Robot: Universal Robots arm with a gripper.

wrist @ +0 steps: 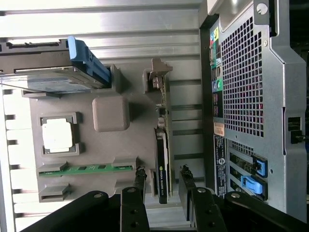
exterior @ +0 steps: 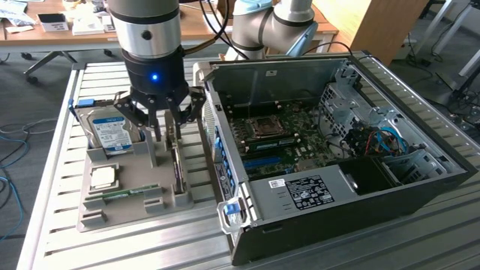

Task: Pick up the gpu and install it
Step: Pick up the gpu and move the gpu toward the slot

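The gpu (wrist: 162, 145) is a thin dark card standing on edge in a slot of the grey holder tray (wrist: 111, 113), its silver-grey bracket (wrist: 157, 79) at the far end. In the exterior view the gpu (exterior: 177, 166) sits just left of the open computer case (exterior: 338, 152). My gripper (wrist: 162, 171) is directly over the card's middle. One finger (wrist: 140, 179) stands on each side of the card with a gap to it. The jaws are open. From outside, the gripper (exterior: 170, 135) hangs low over the tray.
The tray also carries a silver hard drive (exterior: 109, 129) with a blue-white label, a square processor (exterior: 103, 178) and a green memory stick (exterior: 123, 194). The case's perforated rear panel (wrist: 246, 82) stands close beside the card. All rests on a slatted metal table (exterior: 90, 247).
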